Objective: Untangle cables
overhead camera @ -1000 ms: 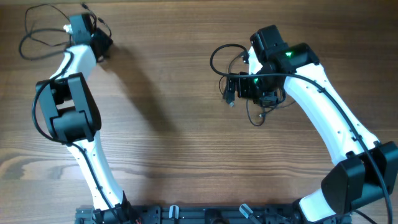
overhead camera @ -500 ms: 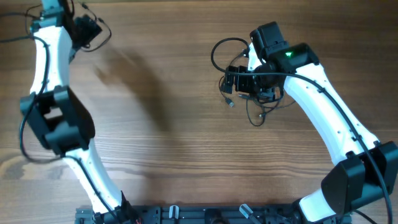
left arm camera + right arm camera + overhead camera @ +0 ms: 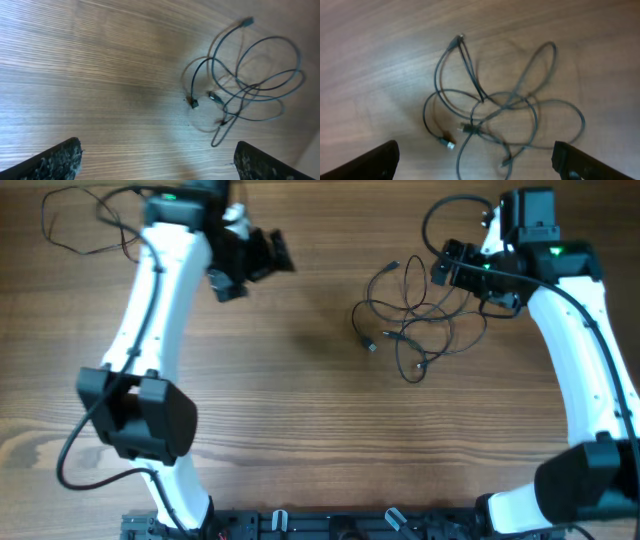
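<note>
The cables [image 3: 410, 325] are lying as one loose tangle of thin black loops on the bench [image 3: 300, 410], in its right half and nearer the far edge than the near one. The strands are crossing one another several times in the middle of the heap, and a small plug end [image 3: 370, 344] is sticking out of it toward the left edge. The right claw [image 3: 447, 266] is hanging just beside the far right part of the tangle. In the right wrist view its fingers [image 3: 370, 162] are standing spread wide apart at the two lower corners, the cables [image 3: 500, 110] are lying flat on the wood beyond them, and nothing is sitting between them. The left arm [image 3: 160, 310] is reaching toward the far edge in the left half of the bench, and the left claw [image 3: 255, 268] is pointing toward the right edge, well apart from the tangle. Its fingers [image 3: 60, 160] are likewise standing wide apart and gripping nothing, with the cables [image 3: 245, 75] showing some way ahead. A thin black cord [image 3: 75, 215] is looping near the far left corner; whether it is joining the arm's own wiring I cannot tell.
</note>
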Robot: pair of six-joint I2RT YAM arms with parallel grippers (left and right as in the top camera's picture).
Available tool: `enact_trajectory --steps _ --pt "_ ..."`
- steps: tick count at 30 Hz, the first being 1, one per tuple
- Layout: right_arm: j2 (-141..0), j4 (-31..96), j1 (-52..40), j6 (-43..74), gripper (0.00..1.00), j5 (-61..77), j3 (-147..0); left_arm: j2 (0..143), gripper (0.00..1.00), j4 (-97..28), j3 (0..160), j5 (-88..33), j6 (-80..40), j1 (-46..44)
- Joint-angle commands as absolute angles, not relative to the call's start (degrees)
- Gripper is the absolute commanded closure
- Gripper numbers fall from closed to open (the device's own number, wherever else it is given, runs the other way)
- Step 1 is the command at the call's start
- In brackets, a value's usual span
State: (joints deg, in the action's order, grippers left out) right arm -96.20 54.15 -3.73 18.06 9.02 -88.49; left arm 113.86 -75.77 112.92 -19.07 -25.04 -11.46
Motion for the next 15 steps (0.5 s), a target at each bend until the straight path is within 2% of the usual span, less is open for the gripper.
enact_trajectory --steps 1,5,7,8,9,10,11,12,13,15 --pt "-103.3 48.4 -4.6 6.9 0.0 12.1 -89.1 114.5 0.0 -74.1 110.8 -14.0 -27.9 -13.8" --pt "-110.3 42.7 -4.6 6.1 0.01 11.9 -89.1 114.5 0.0 -74.1 110.8 -14.0 -27.9 -13.9" --pt "-113.8 41.0 -4.6 6.0 0.04 11.9 -89.1 114.5 0.0 -74.1 110.8 -14.0 -27.9 -13.9" --pt "-115.7 40.2 -4.6 6.0 0.1 11.9 -89.1 114.5 0.0 -74.0 110.8 -13.9 -27.9 -13.9" --pt "-117.1 39.8 -4.6 6.0 0.17 12.1 -89.1 114.5 0.0 -73.9 110.8 -13.8 -27.9 -13.9" --pt "-118.4 39.8 -4.6 6.2 0.33 12.2 -89.1 114.5 0.0 -73.7 110.8 -13.8 -27.9 -13.9" --pt "-119.2 40.5 -4.6 7.2 0.6 12.1 -89.1 114.5 0.0 -73.5 110.8 -13.8 -27.9 -13.9" --pt "-119.0 41.2 -4.6 7.7 0.83 12.2 -89.2 114.5 0.0 -73.1 110.8 -13.8 -27.9 -13.9" --pt "-118.2 42.4 -4.6 7.7 0.96 12.1 -89.8 114.5 0.0 -72.8 110.8 -13.8 -27.9 -13.9" --pt "-114.9 46.5 -4.6 7.7 0.95 12.2 -93.6 114.5 0.0 -72.5 110.8 -13.9 -27.9 -13.9"
